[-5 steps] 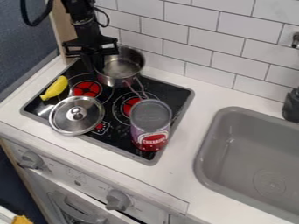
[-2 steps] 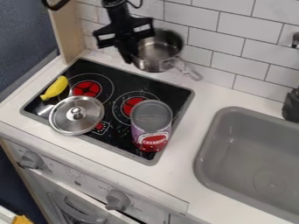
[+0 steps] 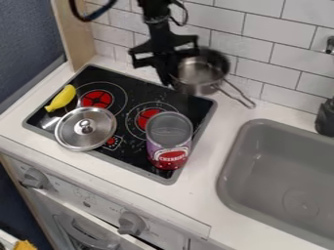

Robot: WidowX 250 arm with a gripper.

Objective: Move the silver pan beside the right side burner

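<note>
My gripper [image 3: 171, 78] is over the back edge of the stove, shut on the left rim of the silver pan. The silver pan [image 3: 201, 73] hangs upright at the stove's back right corner, in front of the tiled wall, its handle pointing to the lower right over the counter. Below and left of it lies the right side burner [image 3: 149, 117], a red patch with rings around it, partly behind the can.
A can [image 3: 168, 141] stands at the stove's right front. A silver lid [image 3: 85, 128] and a yellow banana [image 3: 61, 98] lie on the stove's left part. The grey sink [image 3: 238, 161] is at the right.
The gripper and the pan have moved right together, from behind the left burner to the back right corner. The pan's handle has swung from pointing down toward the right.
</note>
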